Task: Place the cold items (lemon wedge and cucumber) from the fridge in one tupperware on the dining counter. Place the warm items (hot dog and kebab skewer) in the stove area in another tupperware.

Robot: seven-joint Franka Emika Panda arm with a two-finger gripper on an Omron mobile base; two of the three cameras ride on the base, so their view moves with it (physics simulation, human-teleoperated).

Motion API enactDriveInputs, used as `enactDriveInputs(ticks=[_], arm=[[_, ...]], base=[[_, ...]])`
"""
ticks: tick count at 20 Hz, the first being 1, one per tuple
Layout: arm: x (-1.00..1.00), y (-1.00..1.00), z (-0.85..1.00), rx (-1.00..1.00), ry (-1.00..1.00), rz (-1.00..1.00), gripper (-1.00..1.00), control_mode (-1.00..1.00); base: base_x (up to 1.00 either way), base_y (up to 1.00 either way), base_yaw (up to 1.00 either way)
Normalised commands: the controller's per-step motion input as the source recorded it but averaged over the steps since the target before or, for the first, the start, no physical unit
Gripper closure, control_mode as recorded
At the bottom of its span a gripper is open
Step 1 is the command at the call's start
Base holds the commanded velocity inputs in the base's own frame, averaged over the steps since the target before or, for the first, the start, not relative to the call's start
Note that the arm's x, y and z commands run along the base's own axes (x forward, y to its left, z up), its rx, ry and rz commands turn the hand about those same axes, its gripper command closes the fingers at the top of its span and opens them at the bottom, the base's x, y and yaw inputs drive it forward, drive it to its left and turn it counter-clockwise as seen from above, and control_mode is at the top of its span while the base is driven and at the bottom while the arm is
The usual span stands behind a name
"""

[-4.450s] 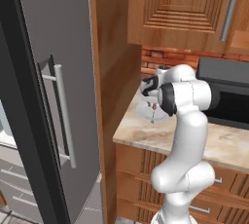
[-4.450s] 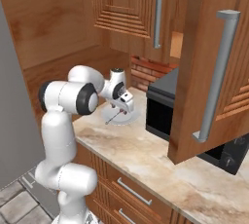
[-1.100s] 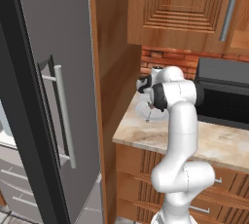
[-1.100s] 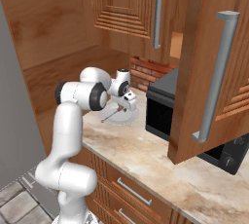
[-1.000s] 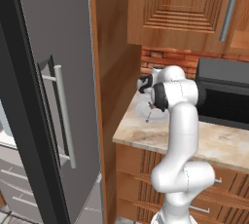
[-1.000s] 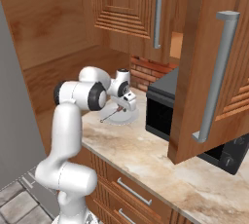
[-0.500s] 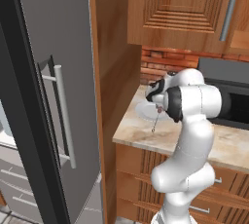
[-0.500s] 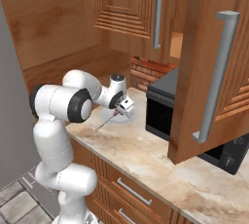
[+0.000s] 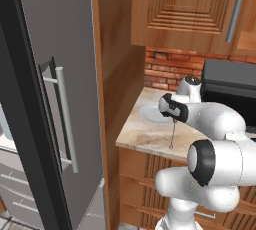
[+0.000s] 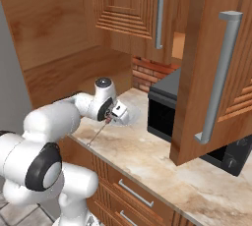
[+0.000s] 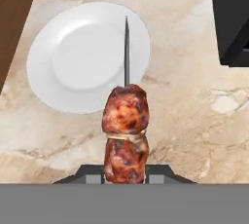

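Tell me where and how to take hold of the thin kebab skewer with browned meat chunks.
Grip the kebab skewer across its browned meat chunks, jaws closing from either side, as the gripper does now. The chunks are the widest part; the bare dark spike is thin and would probably slip or pivot. It is held roughly level above the beige marbled counter, near the round white plate.

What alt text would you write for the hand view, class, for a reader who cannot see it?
A kebab skewer of browned meat chunks is clamped in the gripper, its thin point reaching up over a white plate. The plate sits on a beige marbled counter, with a black appliance at upper right.
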Motion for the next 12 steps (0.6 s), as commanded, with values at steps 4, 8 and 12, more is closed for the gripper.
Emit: enactDriveInputs(ticks=[4, 8, 12], arm=[[-0.65, 0.09, 1.00, 0.00, 0.42, 0.02, 1.00, -1.00], [-0.15, -0.01, 0.96, 0.08, 0.42, -0.01, 1.00, -1.00], [-0.44, -0.05, 0.64, 0.30, 0.03, -0.07, 1.00, -1.00]], base=[[0.00, 0.00, 0.00], [0.00, 0.00, 0.00], [0.00, 0.00, 0.00]])
